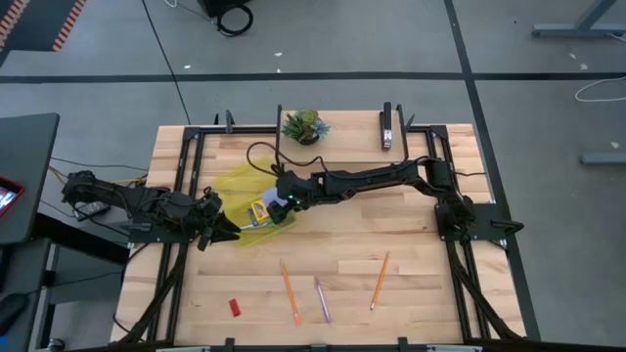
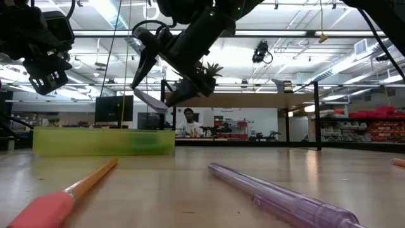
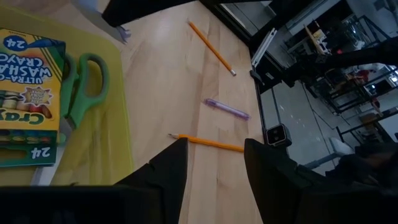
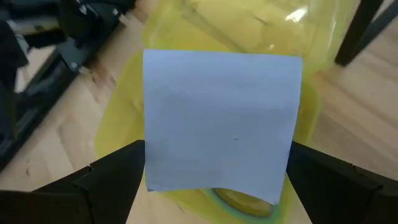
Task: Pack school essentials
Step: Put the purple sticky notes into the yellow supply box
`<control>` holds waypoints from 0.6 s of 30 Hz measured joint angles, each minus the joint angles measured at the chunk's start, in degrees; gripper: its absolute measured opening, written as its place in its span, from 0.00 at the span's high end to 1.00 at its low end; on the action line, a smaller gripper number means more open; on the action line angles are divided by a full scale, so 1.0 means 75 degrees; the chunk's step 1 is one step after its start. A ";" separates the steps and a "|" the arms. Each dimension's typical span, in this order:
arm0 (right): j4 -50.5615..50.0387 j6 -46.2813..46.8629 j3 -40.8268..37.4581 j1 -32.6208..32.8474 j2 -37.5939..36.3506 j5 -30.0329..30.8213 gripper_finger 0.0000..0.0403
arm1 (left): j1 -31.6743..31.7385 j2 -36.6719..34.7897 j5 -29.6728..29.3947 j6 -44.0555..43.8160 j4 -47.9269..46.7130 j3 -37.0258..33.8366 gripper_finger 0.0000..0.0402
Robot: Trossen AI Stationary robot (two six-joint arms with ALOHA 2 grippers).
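My right claw has the notepad clamped between its wide-set fingers, held above the yellow case. Crayon box and scissors lie inside. My left claw is open, empty, just beside the case. Farther out on the bench: pencils, pen, eraser.

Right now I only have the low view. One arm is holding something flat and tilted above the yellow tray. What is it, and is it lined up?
Observer: It's the pale blue notepad, clamped in the right gripper. The right wrist view shows it directly over the yellow tray.
Operator: Anything in the tray already?
Observer: Yes, a crayon box and green-handled scissors lie side by side in it.
Operator: And the other arm?
Observer: The left gripper is open and empty, at the tray's left edge in the high view.
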 joint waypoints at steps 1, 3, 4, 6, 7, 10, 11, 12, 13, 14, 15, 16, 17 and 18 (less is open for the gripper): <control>0.0064 0.0004 -0.0002 0.0010 0.0000 0.0027 0.06 | 0.0000 -0.0002 0.0003 -0.0001 0.0002 0.0000 0.58; 0.0099 0.0004 -0.0003 0.0052 0.0000 0.0185 0.06 | 0.0001 0.0000 0.0000 -0.0001 0.0000 0.0000 0.58; 0.0117 0.0015 -0.0003 0.0066 0.0000 0.0242 0.06 | 0.0001 0.0000 0.0005 0.0001 0.0003 0.0000 0.58; 0.0174 0.0093 -0.0001 0.0089 0.0000 0.0277 0.06 | 0.0001 -0.0002 0.0100 0.0009 0.0004 0.0000 0.58; 0.0226 0.0121 0.0000 0.0105 0.0000 0.0290 0.06 | 0.0001 0.0000 0.0192 0.0050 0.0007 0.0000 0.58; 0.0395 0.0229 -0.0003 0.0165 0.0000 0.0313 0.06 | 0.0001 0.0000 0.0678 0.0576 0.0276 0.0000 0.58; 0.0455 0.0249 0.0000 0.0214 0.0000 0.0335 0.06 | 0.0001 0.0000 0.0839 0.0812 0.0505 0.0000 0.58; 0.0508 0.0256 0.0001 0.0281 0.0000 0.0367 0.06 | -0.0004 -0.0002 0.0927 0.1123 0.0754 0.0000 0.58; 0.0509 0.0285 0.0025 0.0354 0.0000 0.0386 0.06 | -0.0005 -0.0003 0.0987 0.1493 0.1006 0.0000 0.58; 0.0488 0.0337 0.0069 0.0420 0.0000 0.0397 0.06 | -0.0005 -0.0003 0.1033 0.1859 0.1263 0.0000 0.58; 0.0482 0.0404 0.0140 0.0482 0.0000 0.0402 0.06 | -0.0005 -0.0003 0.1045 0.2158 0.1475 0.0000 0.58; 0.0470 0.0448 0.0241 0.0533 0.0000 0.0402 0.06 | -0.0005 -0.0003 0.1040 0.2403 0.1636 0.0000 0.58; 0.0397 0.0468 0.0371 0.0574 0.0000 0.0421 0.06 | -0.0005 -0.0003 0.1043 0.2575 0.1756 0.0000 0.58; 0.0245 0.0465 0.0516 0.0609 0.0000 0.0494 0.06 | -0.0005 -0.0003 0.1046 0.2636 0.1826 0.0000 0.58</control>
